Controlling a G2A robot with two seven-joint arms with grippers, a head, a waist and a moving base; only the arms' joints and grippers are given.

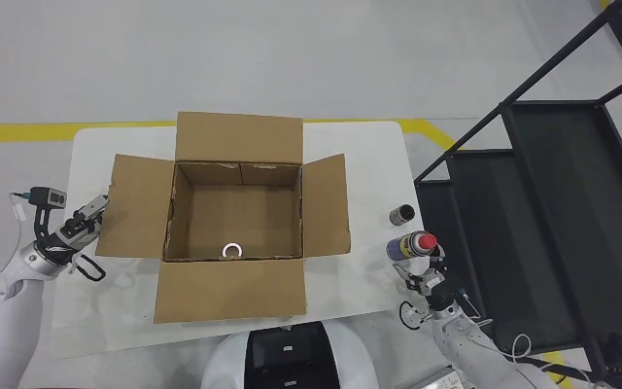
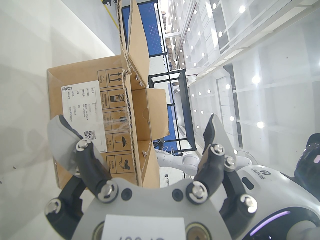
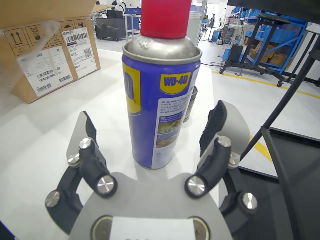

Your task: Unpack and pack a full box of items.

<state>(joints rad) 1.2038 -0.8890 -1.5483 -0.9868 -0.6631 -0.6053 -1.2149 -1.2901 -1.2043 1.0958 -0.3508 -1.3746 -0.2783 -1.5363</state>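
At the middle of the white bench [image 1: 360,156] stands the cardboard box [image 1: 238,226], upright, its four flaps folded outward. A small white ring [image 1: 233,251] lies flat on the box floor, close to the wall nearest me.

Left arm: held at the left edge of the bench, wrist low, my left jaws directed toward the box's left side. These jaws are spread wide and hold nothing. In the left wrist view the labelled side wall of the box [image 2: 82,116] lies straight ahead of them, apart from both fingers [image 2: 60,131].

Right arm: held at the near right corner of the bench, forearm reaching in from the bench edge. My right jaws are also spread wide, one finger [image 3: 87,126] on each side of the spray can [image 3: 160,76], with a gap visible on both sides. I grip nothing.

The spray can [image 1: 412,244], blue with a red cap, stands upright on the bench, well to the right of the box. A small dark cylinder [image 1: 401,214] stands just beyond it, partly hidden behind the can in the right wrist view [image 3: 191,103].
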